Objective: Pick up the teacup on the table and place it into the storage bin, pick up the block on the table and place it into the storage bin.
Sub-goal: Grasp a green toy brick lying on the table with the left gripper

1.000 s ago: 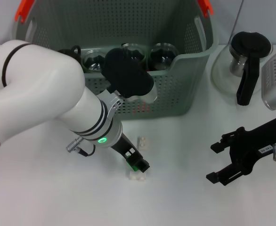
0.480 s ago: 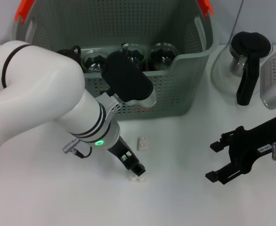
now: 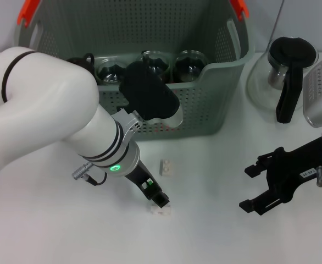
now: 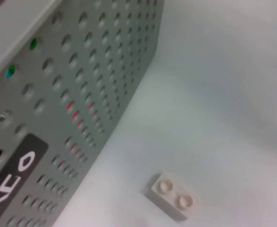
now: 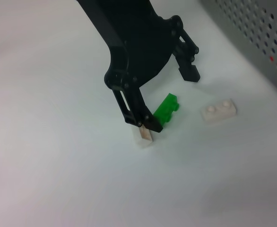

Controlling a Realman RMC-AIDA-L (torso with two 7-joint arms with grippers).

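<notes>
The grey-green perforated storage bin (image 3: pixel 205 104) stands at the back, with several glass teacups (image 3: pixel 189 63) inside; its wall and black label also show in the left wrist view (image 4: pixel 82 94). My left gripper (image 3: pixel 156 198) is low over the table in front of the bin. In the right wrist view the left gripper (image 5: pixel 169 97) is open: one fingertip touches a small white block (image 5: pixel 143 138), and a green block (image 5: pixel 167 109) lies between the fingers. A second white two-stud block (image 3: pixel 166 167) (image 5: pixel 219 111) (image 4: pixel 176 199) lies apart, nearer the bin. My right gripper (image 3: pixel 248 190) is open and empty at the right.
A glass pot with a black lid and handle (image 3: pixel 286 71) stands at the back right beside the bin. A silver box (image 3: pixel 320 91) is at the far right edge. My bulky left arm (image 3: pixel 51 121) covers the table's left side.
My left gripper has barely moved and is still low at the near white block. The right arm has not moved.
</notes>
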